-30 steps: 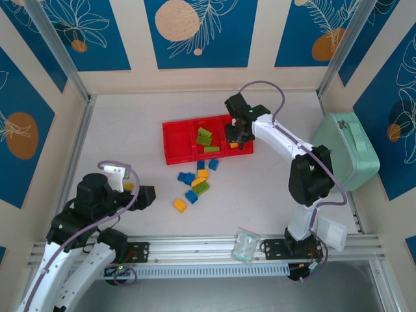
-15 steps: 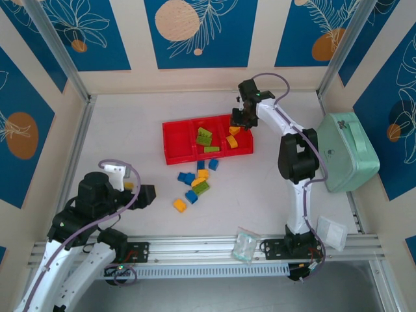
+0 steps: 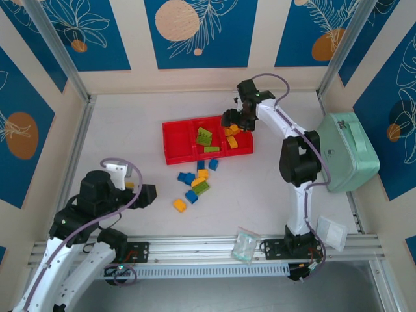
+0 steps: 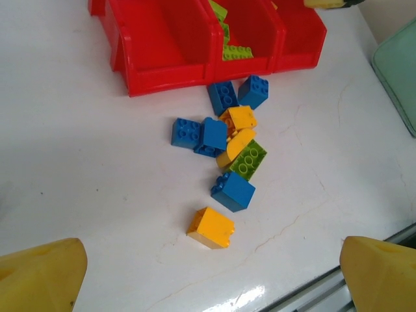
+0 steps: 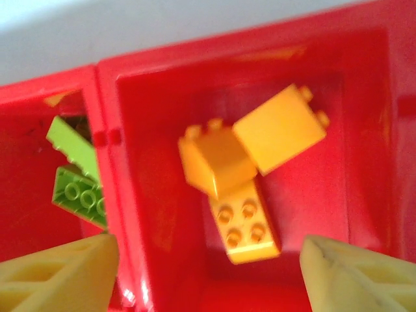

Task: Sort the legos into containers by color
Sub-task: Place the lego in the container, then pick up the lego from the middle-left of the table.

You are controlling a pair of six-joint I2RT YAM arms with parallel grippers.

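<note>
My right gripper (image 5: 208, 273) hangs over the right-end compartment of the red tray (image 3: 175, 146), jaws well apart and gripping nothing; three orange bricks (image 5: 218, 159) lie in there beneath it. I reckon that's an orange drop-off done. My left gripper (image 4: 208, 276) is wide open and empty by the table's near-left corner. Next I'd pick from the loose pile (image 4: 227, 156) just in front of the tray, blues for the bare left compartment

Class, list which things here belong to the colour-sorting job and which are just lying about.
Belongs to the job: small studded plastic bricks in blue, lime green and orange-yellow; bright red three-compartment plastic tray.
Just lying about: mint green rounded case with a handle; small clear plastic bag.
</note>
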